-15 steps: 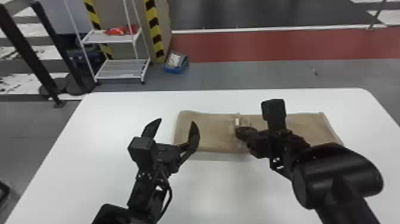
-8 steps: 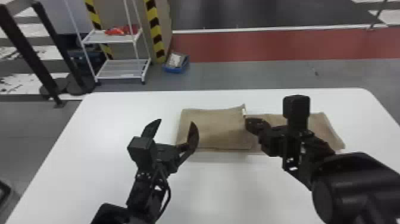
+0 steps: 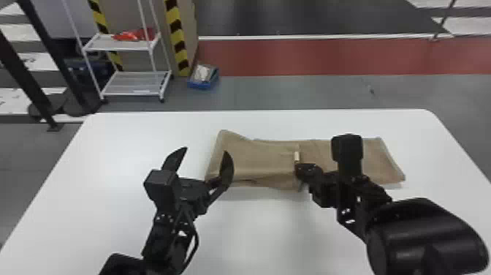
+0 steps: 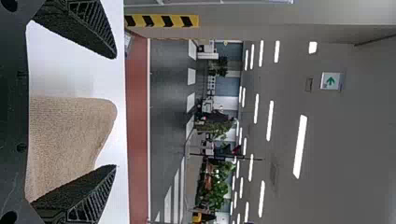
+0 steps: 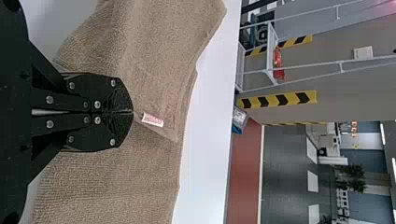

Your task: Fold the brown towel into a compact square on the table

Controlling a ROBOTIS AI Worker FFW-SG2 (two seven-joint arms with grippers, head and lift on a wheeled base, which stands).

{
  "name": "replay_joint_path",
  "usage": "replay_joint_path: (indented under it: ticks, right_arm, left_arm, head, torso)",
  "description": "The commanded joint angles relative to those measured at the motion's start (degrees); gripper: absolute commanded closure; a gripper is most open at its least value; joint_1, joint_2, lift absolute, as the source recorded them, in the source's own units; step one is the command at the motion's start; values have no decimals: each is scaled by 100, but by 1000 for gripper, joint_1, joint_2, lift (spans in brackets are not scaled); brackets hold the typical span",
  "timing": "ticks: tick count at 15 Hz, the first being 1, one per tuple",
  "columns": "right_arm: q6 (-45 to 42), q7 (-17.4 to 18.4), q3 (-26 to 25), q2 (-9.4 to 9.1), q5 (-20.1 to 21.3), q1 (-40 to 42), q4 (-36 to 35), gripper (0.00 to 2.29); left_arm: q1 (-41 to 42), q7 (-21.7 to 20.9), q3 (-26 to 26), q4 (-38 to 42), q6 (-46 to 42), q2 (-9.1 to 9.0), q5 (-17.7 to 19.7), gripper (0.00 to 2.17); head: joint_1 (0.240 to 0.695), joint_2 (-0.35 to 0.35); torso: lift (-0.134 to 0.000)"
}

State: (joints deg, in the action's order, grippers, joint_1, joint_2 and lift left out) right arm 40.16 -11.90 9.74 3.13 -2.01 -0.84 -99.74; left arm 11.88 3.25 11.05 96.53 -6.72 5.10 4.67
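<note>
"The label (image 3: 296, 156) has shifted toward the near edge of the table (image 3: 124, 146)."
"Left gripper (image 3: 207, 150)?"
"Wide open, by the left end of the brown towel (image 3: 263, 157)."
"Far along?"
"Partly: folded over toward the right; straightening, perhaps another fold, remain."
"Right gripper (image 5: 133, 112)?"
"Pinching the flap (image 5: 163, 129)."

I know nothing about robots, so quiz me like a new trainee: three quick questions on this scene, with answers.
1. True or false: the left gripper has its fingers spread apart.
2. What is the right gripper shut on?
A) the blue bin
B) the brown towel
C) the table's edge
3. Fill in: just past the right gripper's fingertips, a small ____ shows on the towel.

Key: 1 true; 2 B; 3 label
</note>
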Motion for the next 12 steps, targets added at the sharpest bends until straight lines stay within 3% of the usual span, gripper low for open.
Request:
replay_joint_path:
  ticks: [1,3,11,12]
  right_arm:
    - [199,47,20,-5,25,-48,24,1021]
    - [182,109,81,-14,25,-83,77,650]
    - [94,109,178,-75,16,-338,508,650]
    - [76,109,195,-84,16,-347,517,775]
  left_arm:
    - [16,0,2,7,0,0,-1,33]
    - [16,-9,20,15,0,0,-1,33]
    - [25,-44,20,-2,0,9,-1,33]
    - [25,-53,20,-11,0,9,-1,33]
  head:
    - [695,45]
    - [695,43]
    - [695,47]
    - [695,49]
  torso:
    - [-116]
    - [-116]
    - [-116]
    - [-116]
